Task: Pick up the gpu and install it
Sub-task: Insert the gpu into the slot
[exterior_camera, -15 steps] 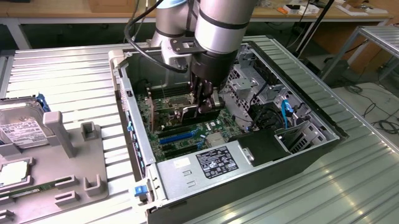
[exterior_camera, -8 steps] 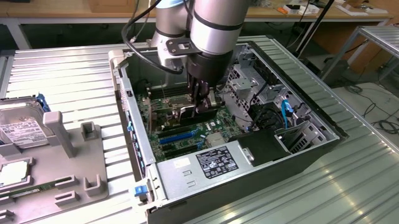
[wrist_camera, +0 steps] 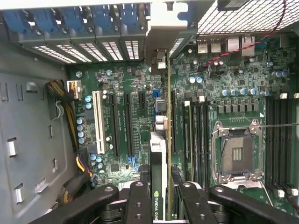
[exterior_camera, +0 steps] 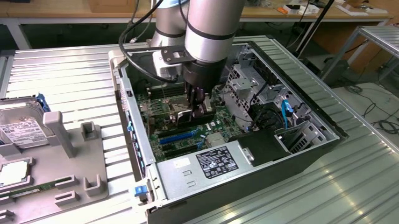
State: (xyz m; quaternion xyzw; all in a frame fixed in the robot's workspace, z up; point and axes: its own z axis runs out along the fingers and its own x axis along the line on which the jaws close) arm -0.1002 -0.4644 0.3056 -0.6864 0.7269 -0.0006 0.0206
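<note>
My gripper [exterior_camera: 197,106] reaches down into the open computer case [exterior_camera: 324,135], opening around the gpu [exterior_camera: 187,115]. The card is dark and stands on edge just over the green motherboard [exterior_camera: 187,140]. In the wrist view the gpu [wrist_camera: 159,154] runs edge-on between my two black fingers [wrist_camera: 138,201], gripper [wrist_camera: 161,205]. Its silver end bracket [wrist_camera: 166,28] points toward the case's rear slot covers [wrist_camera: 84,51]. The card lies along the long black expansion slots [wrist_camera: 128,121]. Whether its edge is in a slot, I cannot tell.
The CPU socket [wrist_camera: 236,154] and memory slots [wrist_camera: 196,135] lie beside the card. A power supply [exterior_camera: 206,161] and metal drive cage [exterior_camera: 246,88] crowd the case. At the exterior view's left, a grey fixture [exterior_camera: 68,154] carries a silver hard drive [exterior_camera: 18,128] and a memory stick [exterior_camera: 31,191].
</note>
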